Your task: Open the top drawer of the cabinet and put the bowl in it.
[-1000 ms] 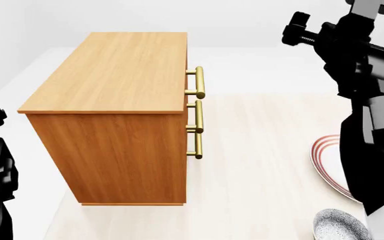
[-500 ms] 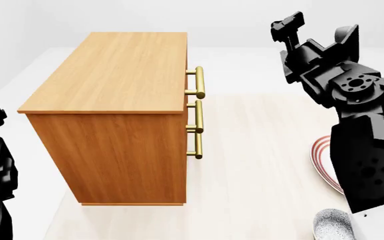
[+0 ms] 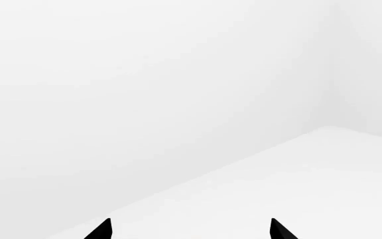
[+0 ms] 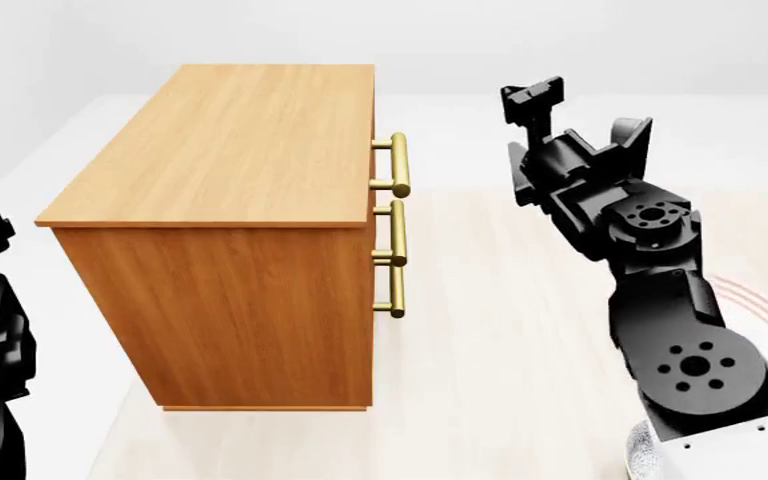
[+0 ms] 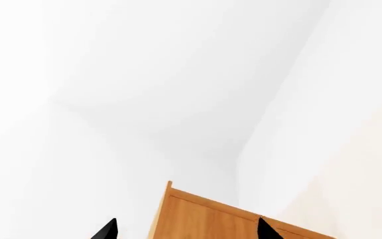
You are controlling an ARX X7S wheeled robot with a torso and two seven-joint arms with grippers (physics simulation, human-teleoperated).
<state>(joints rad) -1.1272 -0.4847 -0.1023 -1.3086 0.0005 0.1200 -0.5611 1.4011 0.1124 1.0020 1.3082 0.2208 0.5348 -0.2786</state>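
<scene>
no legible text, label, brand, number or sign in any view — cabinet faces, brass handles and arm housings all unmarked — nothing to record.

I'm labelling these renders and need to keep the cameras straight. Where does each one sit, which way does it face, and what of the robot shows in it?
Head view: on the robot's head, looking forward and down at the cabinet on the table; the right arm and right gripper show, and part of the left arm at the edge.
Left wrist view: near the left gripper, facing bare white walls; only two fingertips show.
Right wrist view: near the right gripper, aimed at the cabinet's top; two fingertips show.
Shared: the head and right wrist views both show the cabinet.
</scene>
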